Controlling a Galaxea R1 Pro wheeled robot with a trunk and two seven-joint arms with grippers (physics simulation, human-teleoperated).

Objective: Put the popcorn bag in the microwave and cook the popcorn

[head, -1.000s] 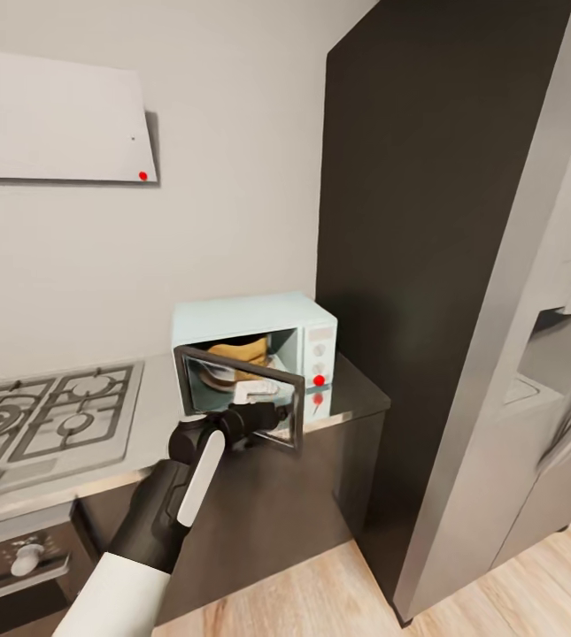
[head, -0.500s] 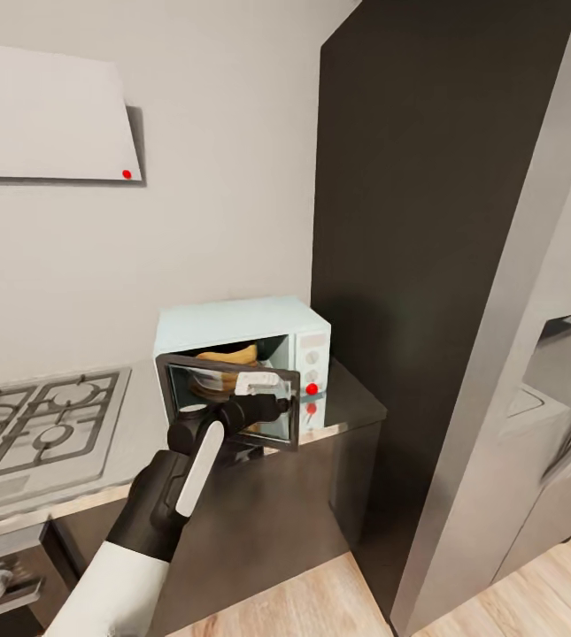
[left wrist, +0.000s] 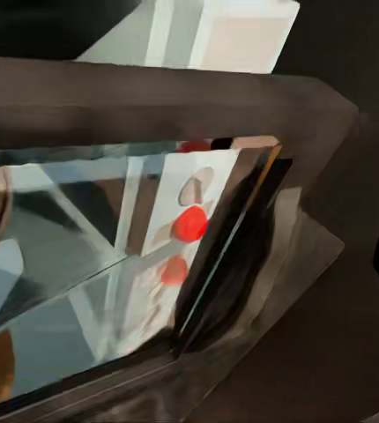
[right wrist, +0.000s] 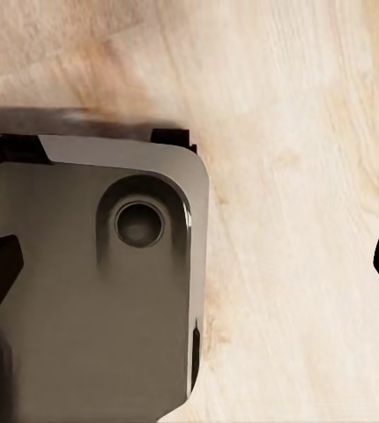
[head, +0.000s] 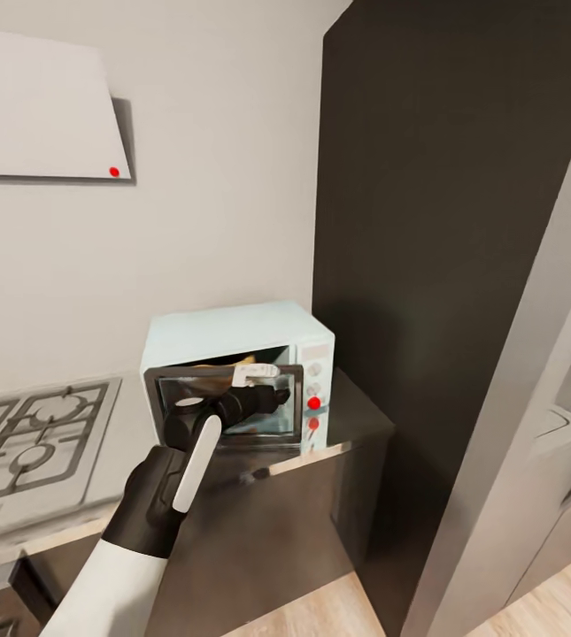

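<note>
A pale blue microwave [head: 232, 341] sits at the end of a grey countertop [head: 356, 416], close against a tall dark cabinet [head: 444, 265]. Its glass door [head: 227, 407] is nearly shut, and a tan sliver of the popcorn bag [head: 248, 360] shows inside, above the door's top edge. The left gripper [head: 263, 398] presses against the door front; whether its jaws are parted cannot be told. In the right wrist view the right gripper [right wrist: 189, 264] hangs over wood floor [right wrist: 313, 176] with dark fingertips far apart, holding nothing. The bag is likely light and soft, best taken by its rim. Room is tight: cabinet on one side, hob [head: 28, 438] on the other.
</note>
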